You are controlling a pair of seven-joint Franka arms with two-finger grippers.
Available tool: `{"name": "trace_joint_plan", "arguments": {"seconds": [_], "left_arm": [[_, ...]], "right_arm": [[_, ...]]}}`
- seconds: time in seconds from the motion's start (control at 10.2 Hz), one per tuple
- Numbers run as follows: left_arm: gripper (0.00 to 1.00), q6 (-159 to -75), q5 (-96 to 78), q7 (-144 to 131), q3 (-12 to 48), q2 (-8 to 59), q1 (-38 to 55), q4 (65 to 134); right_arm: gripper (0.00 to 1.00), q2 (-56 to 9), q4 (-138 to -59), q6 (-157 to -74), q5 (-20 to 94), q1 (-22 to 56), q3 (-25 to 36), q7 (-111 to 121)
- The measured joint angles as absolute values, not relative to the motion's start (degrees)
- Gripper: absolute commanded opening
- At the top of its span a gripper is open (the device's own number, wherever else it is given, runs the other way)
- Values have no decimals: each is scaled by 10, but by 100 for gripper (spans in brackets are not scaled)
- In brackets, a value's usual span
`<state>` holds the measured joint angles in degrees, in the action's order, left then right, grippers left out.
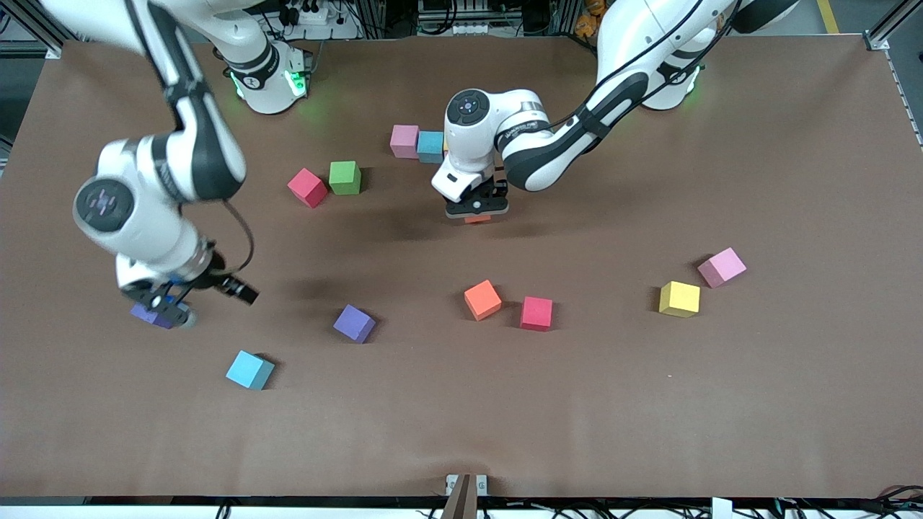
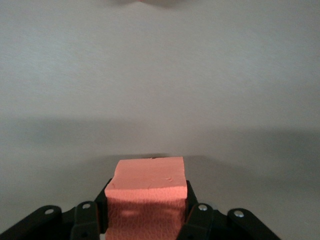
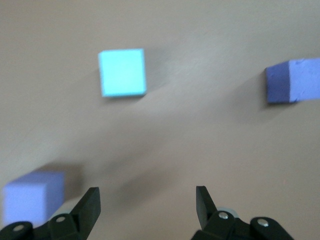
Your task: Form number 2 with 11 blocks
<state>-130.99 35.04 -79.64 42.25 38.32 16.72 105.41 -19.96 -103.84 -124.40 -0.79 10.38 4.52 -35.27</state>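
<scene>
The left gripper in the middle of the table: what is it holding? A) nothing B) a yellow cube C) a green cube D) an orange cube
D: the left wrist view shows the left gripper shut on an orange cube, whose edge peeks out under it in the front view.

1. No text, label, brand, number or sign can be read anywhere in these views.
2. A faint mark on the left arm's white link is illegible.

You see the right gripper [image 3: 147, 210] with fingers [image 3: 89, 206] apart over the desk [image 3: 200, 125], near a cyan block [image 3: 122, 72] and two purple blocks [image 3: 292, 81].
</scene>
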Motion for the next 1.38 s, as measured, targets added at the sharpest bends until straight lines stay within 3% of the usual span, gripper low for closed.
{"name": "trace_joint_plan", "arguments": {"seconds": [0.3,0.89,1.38], "left_arm": [[0,-1331,350,-796,405,402,217,1039],[0,-1351,383,-796,393,408,225,1049],[0,-1377,392,-796,392,408,225,1073]], "right_arm": [[85,-269,-964,-1243,43,53,29,-286],[84,-396,-815,-1241,45,47,26,-276],[83,-459,-734,-1242,45,40,27,-252]]}}
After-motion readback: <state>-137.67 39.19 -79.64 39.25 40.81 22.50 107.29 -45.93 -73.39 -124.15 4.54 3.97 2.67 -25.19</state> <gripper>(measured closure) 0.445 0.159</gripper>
